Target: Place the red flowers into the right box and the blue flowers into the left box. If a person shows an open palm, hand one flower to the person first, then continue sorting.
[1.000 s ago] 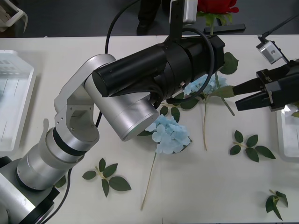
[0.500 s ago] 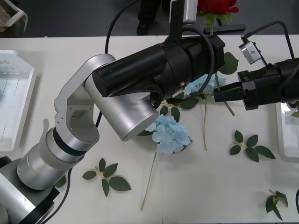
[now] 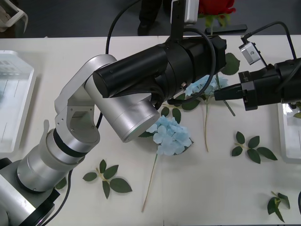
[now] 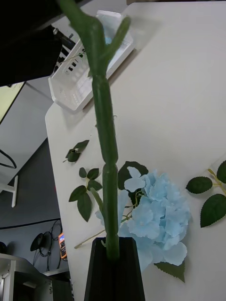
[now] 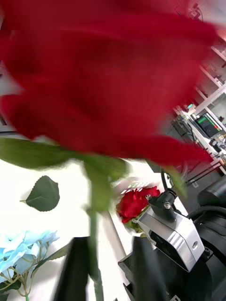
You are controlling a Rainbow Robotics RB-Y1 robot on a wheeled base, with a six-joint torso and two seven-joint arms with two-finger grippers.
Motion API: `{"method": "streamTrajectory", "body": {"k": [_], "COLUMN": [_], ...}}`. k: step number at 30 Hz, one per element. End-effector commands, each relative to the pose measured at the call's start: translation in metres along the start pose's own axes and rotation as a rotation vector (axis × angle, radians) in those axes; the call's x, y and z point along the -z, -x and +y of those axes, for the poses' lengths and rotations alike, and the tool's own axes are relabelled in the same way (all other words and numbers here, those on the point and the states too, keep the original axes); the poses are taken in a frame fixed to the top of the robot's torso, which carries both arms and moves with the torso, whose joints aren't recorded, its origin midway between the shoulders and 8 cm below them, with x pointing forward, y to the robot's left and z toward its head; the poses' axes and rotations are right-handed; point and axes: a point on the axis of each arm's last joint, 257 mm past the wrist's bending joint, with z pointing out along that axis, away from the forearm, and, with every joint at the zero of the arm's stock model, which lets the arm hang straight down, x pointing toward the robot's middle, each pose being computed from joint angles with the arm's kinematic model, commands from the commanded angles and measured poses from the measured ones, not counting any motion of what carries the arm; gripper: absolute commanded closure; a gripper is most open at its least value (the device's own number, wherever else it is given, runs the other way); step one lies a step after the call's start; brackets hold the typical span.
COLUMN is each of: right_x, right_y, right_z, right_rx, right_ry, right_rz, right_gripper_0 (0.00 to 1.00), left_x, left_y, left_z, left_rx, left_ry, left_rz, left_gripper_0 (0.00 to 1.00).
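My left arm [image 3: 164, 70] reaches over the table's middle and holds a red flower [image 3: 215, 5] up at the far edge. In the left wrist view the rose head [image 5: 103, 84] looms close, its stem between my left gripper's [image 5: 106, 273] black fingers. My right gripper [image 3: 218, 93] is shut on the same stem [image 4: 104, 117] lower down. Two blue flowers lie on the table, one in the middle [image 3: 171, 134] and one under the left wrist [image 3: 202, 84]. The left box [image 3: 14, 101] sits at the left edge, the right box [image 3: 288, 136] at the right edge. Another red flower [image 5: 134, 202] lies beyond the right wrist.
Loose green leaf sprigs lie at the front left [image 3: 110, 176], the right [image 3: 251, 148] and the front right corner [image 3: 277, 202]. A black bar [image 3: 230, 28] lies at the table's far edge.
My right gripper has moved left from beside the right box to the rose stem and gone from open to shut on it. The left arm has held still.
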Motion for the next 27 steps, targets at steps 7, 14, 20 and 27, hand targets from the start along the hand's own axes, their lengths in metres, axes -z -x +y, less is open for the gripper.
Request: {"method": "streamTrajectory", "body": {"k": [7,14,20,27], "right_x": [0.002,0.019,0.070,0.181], "right_y": [-0.003,-0.006,-0.023,-0.061], "right_z": [0.000,-0.013,-0.059,-0.132], "right_rx": [-0.021,-0.063,-0.204,-0.322], "right_ry": [-0.026,-0.070,-0.208,-0.567], "right_rz": [0.026,0.036,0.049,0.149], "right_gripper_0": [1.00,1.00,1.00,1.00], "left_x": [0.003,0.003,0.002,0.022], "left_y": [0.024,0.024,0.017,0.026], "left_z": [-0.049,-0.049,-0.024,-0.011], "left_rx": [-0.027,-0.027,-0.030,-0.013], "left_ry": [-0.095,-0.095,-0.042,-0.047], "left_rz": [-0.055,-0.055,-0.042,-0.009], "left_gripper_0": [0.00,0.00,0.00,0.00]}}
